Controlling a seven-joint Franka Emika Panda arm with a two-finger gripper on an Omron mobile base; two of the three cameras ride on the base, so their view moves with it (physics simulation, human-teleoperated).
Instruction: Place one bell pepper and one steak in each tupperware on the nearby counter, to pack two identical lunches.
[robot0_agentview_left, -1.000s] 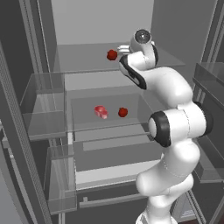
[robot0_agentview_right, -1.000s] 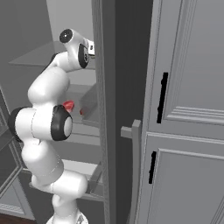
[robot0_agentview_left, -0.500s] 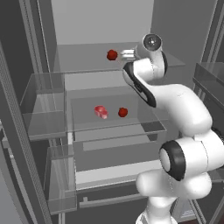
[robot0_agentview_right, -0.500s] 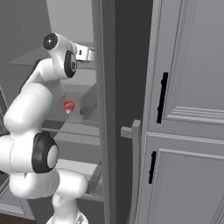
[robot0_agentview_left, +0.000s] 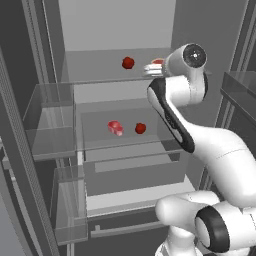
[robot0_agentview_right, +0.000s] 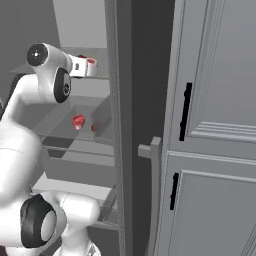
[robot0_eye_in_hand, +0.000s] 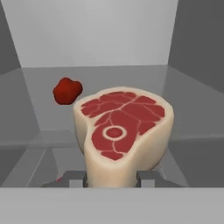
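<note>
Closed on a steak (robot0_eye_in_hand: 124, 133) at the tool (robot0_eye_in_hand: 113, 178), with the two dark finger tips pressed to either side of its lower end, as seen in the hand view. Thick cut, pale cream rind all round, top face deep red split by pale veins, with a small round bone ring near the middle. Held up above the upper fridge shelf (robot0_agentview_left: 100, 70), near that shelf's right edge, in the left base view, where a sliver of the red-and-cream steak (robot0_agentview_left: 156, 63) peeks out beside the white wrist. Same steak (robot0_agentview_right: 90, 63) at the end of the white hand in the right base view, just left of the dark fridge door edge (robot0_agentview_right: 120, 125). On the upper shelf, toward its back and left of the steak, a small dark-red, lumpy bell pepper (robot0_agentview_left: 128, 63), also in the hand view (robot0_eye_in_hand: 67, 91), apart from the held piece. On the middle fridge shelf (robot0_agentview_left: 125, 142), near its centre, a second steak (robot0_agentview_left: 115, 127), pinkish red, with a second bell pepper (robot0_agentview_left: 140, 128) just beside it on the right, not touching. Grey panelled cabinets (robot0_agentview_right: 215, 125) with black handles (robot0_agentview_right: 185, 111) to the right of the fridge.
</note>
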